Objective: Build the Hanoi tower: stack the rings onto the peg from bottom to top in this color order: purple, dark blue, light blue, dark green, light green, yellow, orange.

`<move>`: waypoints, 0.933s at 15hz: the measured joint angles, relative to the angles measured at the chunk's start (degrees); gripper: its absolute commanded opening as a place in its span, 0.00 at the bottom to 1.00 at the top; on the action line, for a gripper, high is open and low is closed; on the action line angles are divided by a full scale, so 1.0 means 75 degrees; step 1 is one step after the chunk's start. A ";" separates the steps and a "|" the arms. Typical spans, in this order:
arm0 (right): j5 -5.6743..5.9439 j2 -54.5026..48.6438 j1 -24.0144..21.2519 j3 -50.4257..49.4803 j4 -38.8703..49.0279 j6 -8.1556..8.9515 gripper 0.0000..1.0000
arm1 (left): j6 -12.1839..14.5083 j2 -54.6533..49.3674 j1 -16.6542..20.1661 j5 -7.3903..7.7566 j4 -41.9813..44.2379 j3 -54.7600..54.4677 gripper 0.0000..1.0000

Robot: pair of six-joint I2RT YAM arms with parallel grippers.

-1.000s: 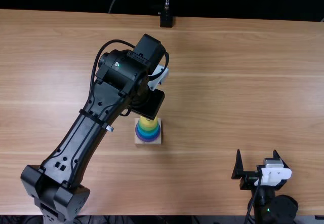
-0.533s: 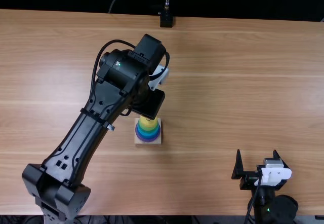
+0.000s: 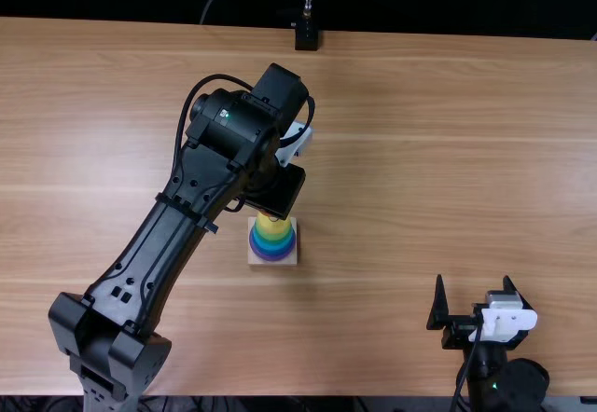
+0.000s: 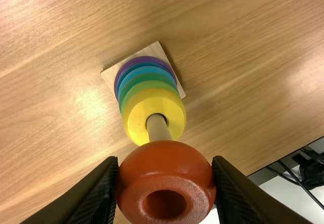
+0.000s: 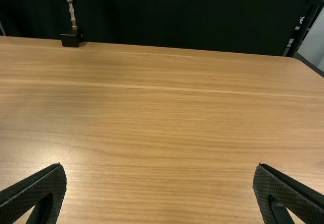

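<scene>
Orange ring (image 4: 164, 171) in hand, my left gripper (image 3: 280, 193) works above the tower at the light brown wooden surface (image 3: 420, 151). In the left wrist view, the flat black fingers (image 4: 98, 191) of my left gripper (image 4: 165, 159) are clamped on opposite sides of the ring, its hole in sight. The pale peg (image 4: 158, 127) rises from the yellow ring (image 4: 134, 122) toward the orange one, which hides the peg's tip; whether the tip has entered the hole, I cannot tell.

Beneath the yellow ring, greens (image 4: 144, 77), then blue (image 4: 147, 67), then purple (image 4: 144, 59) at the bottom step out in widening bands, all stacked on a square wooden base (image 3: 256, 260). The base lies somewhat closer to the surface's near edge than to its far edge, its corners showing around the purple ring.

At right, my right gripper (image 3: 473, 281) is released, fingers spread wide apart, over the near edge of the surface and well apart from the tower. At the surface's far edge stands a black block (image 3: 306, 36) with a metal stem (image 3: 309, 2), also seen in the right wrist view.
</scene>
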 measured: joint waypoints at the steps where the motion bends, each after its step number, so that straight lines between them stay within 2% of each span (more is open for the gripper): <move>1: 0.0003 0.0000 0.0000 0.0000 0.0003 -0.0003 1.00 | 0.0003 0.0000 0.0000 0.0003 0.0003 0.0000 0.00; 12: 0.0000 0.0000 0.0000 -0.0003 0.0003 -0.0003 1.00 | 0.0000 0.0020 -0.0055 -0.0003 0.0055 -0.0280 0.01; 14: 0.0003 0.0000 0.0000 -0.0003 0.0000 -0.0003 1.00 | 0.0006 0.0207 -0.0090 0.0000 0.0061 -0.0280 0.23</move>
